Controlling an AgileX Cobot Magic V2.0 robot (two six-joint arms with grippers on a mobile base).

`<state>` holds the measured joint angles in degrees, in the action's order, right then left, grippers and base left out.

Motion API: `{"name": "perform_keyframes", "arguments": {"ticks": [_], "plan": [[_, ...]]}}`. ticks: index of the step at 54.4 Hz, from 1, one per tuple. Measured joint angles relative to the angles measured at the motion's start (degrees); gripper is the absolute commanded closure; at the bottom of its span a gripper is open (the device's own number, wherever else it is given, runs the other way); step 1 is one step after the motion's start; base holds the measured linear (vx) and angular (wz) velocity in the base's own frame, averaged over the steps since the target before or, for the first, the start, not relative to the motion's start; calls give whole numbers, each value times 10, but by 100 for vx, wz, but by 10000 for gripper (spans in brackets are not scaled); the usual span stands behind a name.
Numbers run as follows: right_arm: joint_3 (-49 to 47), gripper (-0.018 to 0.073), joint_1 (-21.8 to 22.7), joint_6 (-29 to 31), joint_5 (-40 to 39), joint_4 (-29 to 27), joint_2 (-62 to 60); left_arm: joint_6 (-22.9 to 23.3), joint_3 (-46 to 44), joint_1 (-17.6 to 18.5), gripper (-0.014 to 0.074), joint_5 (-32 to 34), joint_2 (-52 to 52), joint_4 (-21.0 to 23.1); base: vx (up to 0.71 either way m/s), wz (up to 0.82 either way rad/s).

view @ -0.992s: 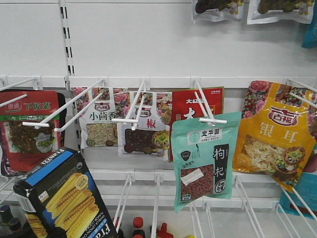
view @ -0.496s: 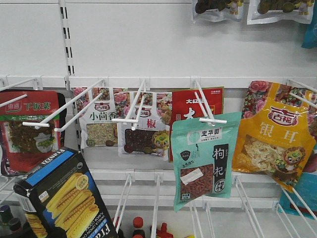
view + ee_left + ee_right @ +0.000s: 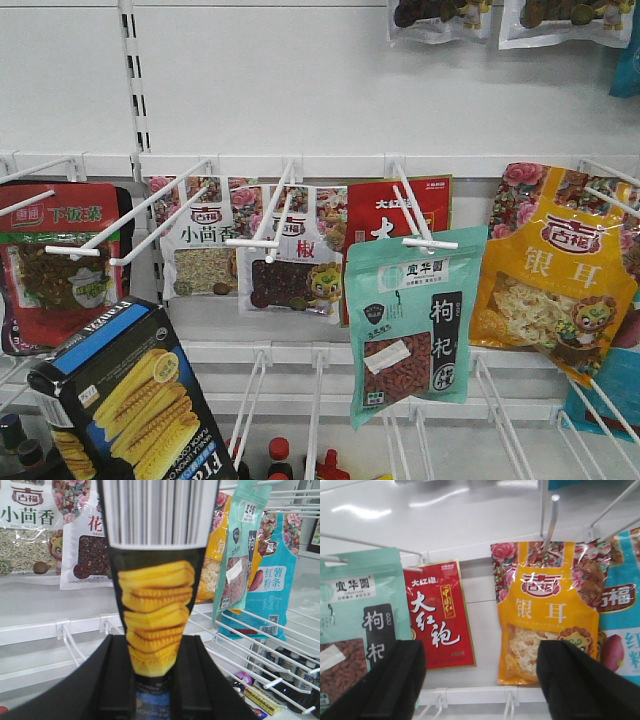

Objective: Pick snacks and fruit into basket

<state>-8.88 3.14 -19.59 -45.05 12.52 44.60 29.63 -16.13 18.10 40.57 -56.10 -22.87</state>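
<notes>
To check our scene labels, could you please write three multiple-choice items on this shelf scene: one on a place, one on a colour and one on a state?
1. In the front view, where does the teal pouch hang relative to the yellow-orange pouch? A right of it; B left of it; C above it.
2. What colour is the half-hidden pouch behind the teal pouch? A red; B green; C white.
3. The left gripper is: A open and empty; B out of view; C shut on the corn carton.

Answers: 1 B, its right edge meets the yellow-orange pouch's left side. 2 A, red shows above its top edge. 3 C, the left wrist view shows the carton between both fingers.
</notes>
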Motion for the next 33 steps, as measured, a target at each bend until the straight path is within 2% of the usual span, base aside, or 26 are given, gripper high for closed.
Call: {"name": "perform_keyframes", "arguments": {"ticks": [16,33], "plan": [[-58,-36,0,-80,-33,162,114,0,0,0,596,0,0,0,0,0],[-100,-36,0,-109,-101,228,218,0,0,0,596,0,0,0,0,0]]}}
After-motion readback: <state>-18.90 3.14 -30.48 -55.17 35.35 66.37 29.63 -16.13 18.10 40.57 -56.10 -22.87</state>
